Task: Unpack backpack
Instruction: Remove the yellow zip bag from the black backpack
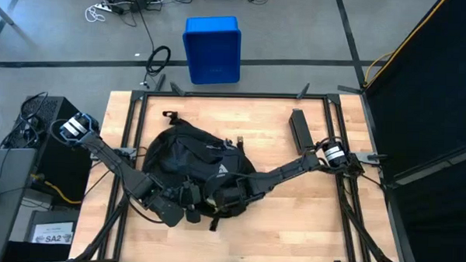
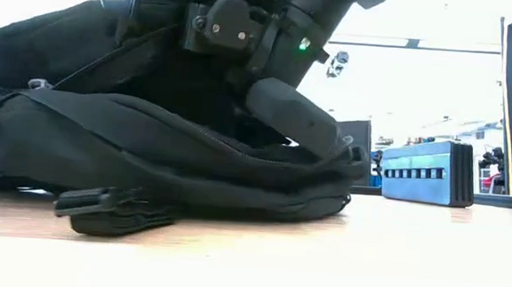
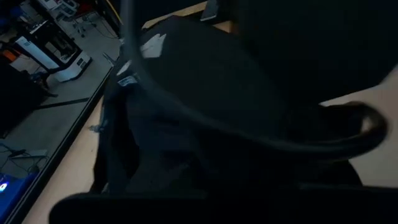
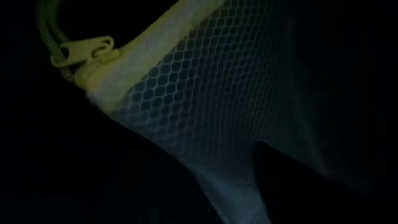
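High view: I get even, soft overhead light, table (image 1: pixel 307 227) evenly lit, faint shadows only. Backpack (image 1: pixel 187 157) reads as black mass, white logo, seams and straps still visible.
Low view: I see strong backlight from room behind, background blown white; backpack (image 2: pixel 149 146) silhouetted, near table edge blurred and washed out.
Left wrist view: dim, murky, soft focus; brighter floor strip at one side.
Right wrist view: almost black; only pale mesh (image 4: pixel 205 93) and zip pull (image 4: pixel 81 50) catch light, close-up soft.

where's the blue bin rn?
High view: the blue bin sits on the floor beyond the table's far edge, near centre, behind the backpack.
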Action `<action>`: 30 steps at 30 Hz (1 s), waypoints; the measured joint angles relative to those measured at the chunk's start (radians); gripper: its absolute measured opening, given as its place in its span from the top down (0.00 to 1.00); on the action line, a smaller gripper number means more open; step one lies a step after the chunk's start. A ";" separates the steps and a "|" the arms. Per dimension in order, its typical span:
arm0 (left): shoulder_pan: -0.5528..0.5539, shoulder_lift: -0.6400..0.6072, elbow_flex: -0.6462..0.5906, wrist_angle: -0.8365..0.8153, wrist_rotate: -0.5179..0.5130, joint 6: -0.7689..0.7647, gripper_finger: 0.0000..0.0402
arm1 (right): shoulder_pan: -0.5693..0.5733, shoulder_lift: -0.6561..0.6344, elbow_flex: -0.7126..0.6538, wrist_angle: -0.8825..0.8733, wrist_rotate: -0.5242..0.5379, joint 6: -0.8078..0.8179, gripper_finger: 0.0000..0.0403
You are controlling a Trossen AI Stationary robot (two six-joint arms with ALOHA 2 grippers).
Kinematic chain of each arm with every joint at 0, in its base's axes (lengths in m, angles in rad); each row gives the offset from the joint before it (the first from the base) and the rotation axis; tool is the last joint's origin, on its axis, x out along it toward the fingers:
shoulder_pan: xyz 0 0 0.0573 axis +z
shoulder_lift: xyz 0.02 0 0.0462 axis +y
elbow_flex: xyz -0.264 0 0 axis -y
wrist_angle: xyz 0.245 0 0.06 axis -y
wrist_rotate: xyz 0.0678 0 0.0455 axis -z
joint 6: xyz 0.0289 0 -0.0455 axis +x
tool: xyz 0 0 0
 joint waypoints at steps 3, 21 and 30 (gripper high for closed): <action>0.000 0.000 0.000 0.000 0.006 0.000 0.99 | -0.004 0.000 0.000 0.000 -0.004 -0.003 0.90; 0.094 0.000 -0.042 -0.067 0.000 -0.027 0.99 | 0.154 -0.106 0.090 -0.133 0.301 0.060 1.00; 0.128 0.000 -0.044 -0.109 -0.038 -0.028 0.99 | 0.249 -0.194 0.104 -0.204 0.381 0.126 1.00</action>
